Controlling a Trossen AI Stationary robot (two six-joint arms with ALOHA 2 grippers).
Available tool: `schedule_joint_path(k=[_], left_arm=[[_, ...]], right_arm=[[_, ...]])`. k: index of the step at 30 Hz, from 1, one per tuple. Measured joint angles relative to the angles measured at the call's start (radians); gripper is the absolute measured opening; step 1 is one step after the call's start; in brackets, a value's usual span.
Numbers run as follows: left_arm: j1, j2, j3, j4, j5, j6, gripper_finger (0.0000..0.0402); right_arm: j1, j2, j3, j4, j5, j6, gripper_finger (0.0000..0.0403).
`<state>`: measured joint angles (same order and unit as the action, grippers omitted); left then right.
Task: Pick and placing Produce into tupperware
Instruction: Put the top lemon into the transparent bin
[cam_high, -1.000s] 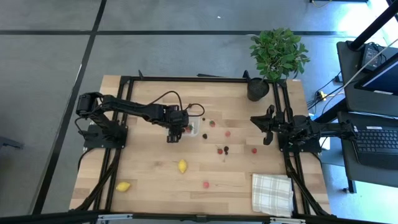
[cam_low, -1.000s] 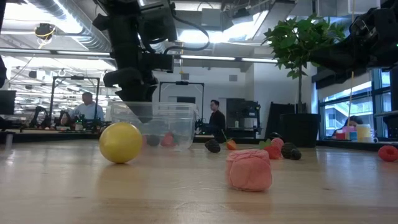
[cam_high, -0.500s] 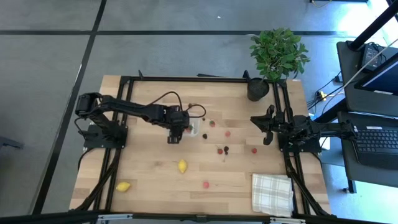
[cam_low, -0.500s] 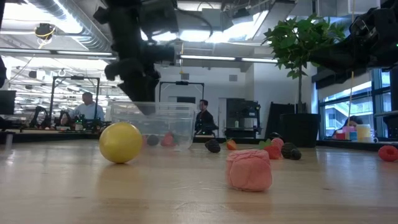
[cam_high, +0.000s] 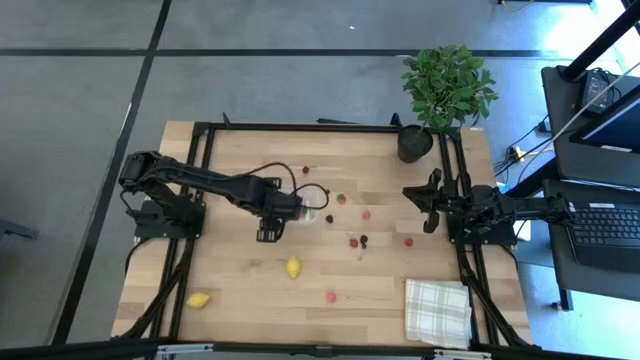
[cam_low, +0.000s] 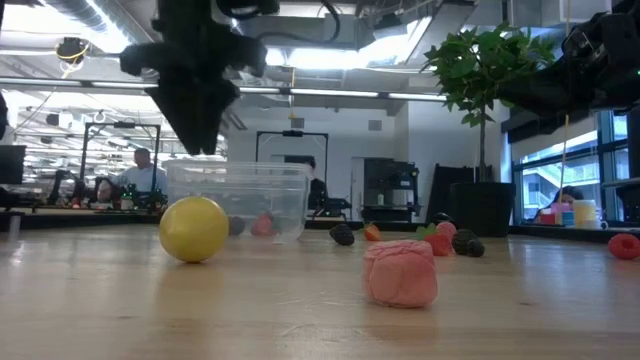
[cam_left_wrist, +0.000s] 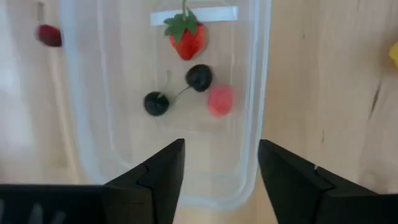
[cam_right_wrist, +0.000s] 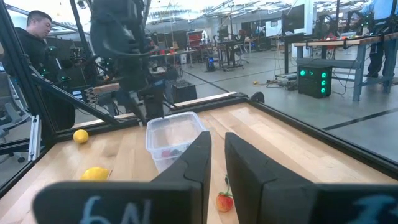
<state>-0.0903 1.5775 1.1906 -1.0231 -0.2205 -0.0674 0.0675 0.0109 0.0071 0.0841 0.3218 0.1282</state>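
Clear plastic, the tupperware sits near the middle of the wooden bench, holding a strawberry, two stemmed dark cherries and a pink berry; the left wrist view shows these best. The left gripper hovers above the tub's end, fingers released and empty. The high view shows loose produce and two lemons toward the front edge. The right gripper, fingers clenched, waits at the right edge.
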Motion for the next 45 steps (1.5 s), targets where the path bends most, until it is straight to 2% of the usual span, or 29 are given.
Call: schedule_joint_path(k=[3,13,18,28,37,40,45], left_arm=[[-0.033,-0.036,0.004,0.007,-0.048,-0.024,0.0195],[-0.193,-0.223,0.004,-0.013,-0.051,-0.231,0.0195],[-0.291,-0.276,0.004,-0.013,-0.051,-0.328,0.0195],[-0.429,-0.255,0.004,-0.012,-0.051,-0.53,0.0195],[-0.454,-0.219,0.004,0.0,-0.052,-0.531,0.0196],[-0.453,-0.204,0.004,0.0,-0.055,-0.526,0.0212],[-0.453,-0.156,0.004,0.018,-0.063,-0.462,0.0262]], right_arm=[[0.0,0.0,0.0,0.0,0.0,-0.001,0.0051],[0.0,0.0,0.0,0.0,0.0,-0.001,0.0051],[0.0,0.0,0.0,0.0,0.0,-0.001,0.0051],[0.0,0.0,0.0,0.0,0.0,0.021,0.0051],[0.0,0.0,0.0,0.0,0.0,0.025,0.0051],[0.0,0.0,0.0,0.0,0.0,0.025,0.0051],[0.0,0.0,0.0,0.001,0.0,0.024,0.0051]])
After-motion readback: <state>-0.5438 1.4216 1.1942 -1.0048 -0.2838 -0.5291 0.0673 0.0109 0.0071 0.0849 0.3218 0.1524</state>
